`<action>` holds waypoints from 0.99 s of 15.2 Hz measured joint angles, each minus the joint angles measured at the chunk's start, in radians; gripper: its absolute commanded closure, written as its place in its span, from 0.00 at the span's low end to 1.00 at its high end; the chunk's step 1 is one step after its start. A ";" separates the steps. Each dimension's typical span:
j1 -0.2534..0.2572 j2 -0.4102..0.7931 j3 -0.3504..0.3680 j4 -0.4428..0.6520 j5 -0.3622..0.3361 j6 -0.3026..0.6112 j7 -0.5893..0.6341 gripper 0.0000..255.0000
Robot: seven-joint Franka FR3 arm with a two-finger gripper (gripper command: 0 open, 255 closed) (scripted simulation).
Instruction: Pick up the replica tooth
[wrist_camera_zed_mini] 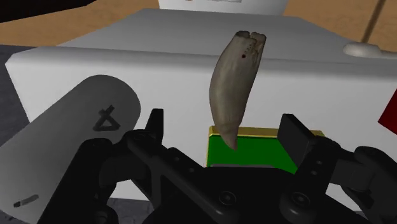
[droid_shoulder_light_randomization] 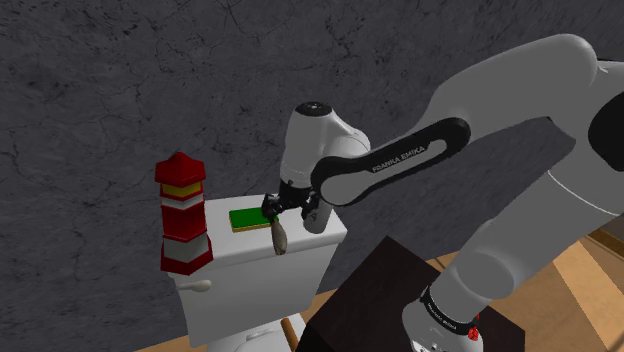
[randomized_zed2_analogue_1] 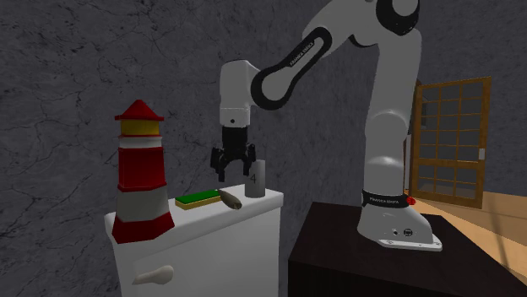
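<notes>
Looks like a bathroom in a house: white toilet tank (randomized_zed2_analogue_1: 211,245) with a flush lever (randomized_zed2_analogue_1: 156,275) on its front, backed by a dark grey cracked wall (randomized_zed2_analogue_1: 84,51). Wooden plank floor (randomized_zed2_analogue_1: 504,207) and a wood-framed door (randomized_zed2_analogue_1: 452,139) with many glass panes at the second exterior view's right.

We note the matt, faintly streaked grey-beige curved tooth (wrist_camera_zed_mini: 234,89), the smooth plain white tank lid (wrist_camera_zed_mini: 95,63), the rough, cracked dark grey wall (droid_shoulder_light_randomization: 120,80) and the brown wood-plank floor (droid_shoulder_light_randomization: 590,272).
</notes>
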 measured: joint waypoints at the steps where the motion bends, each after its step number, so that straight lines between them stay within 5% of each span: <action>1: -0.008 0.046 0.013 0.016 -0.040 0.016 0.052 0.00; 9: -0.015 0.188 0.018 0.022 -0.189 0.110 0.192 0.00; 10: -0.015 0.191 0.017 0.018 -0.194 0.117 0.195 1.00; 15: -0.016 0.193 0.016 0.014 -0.197 0.122 0.198 1.00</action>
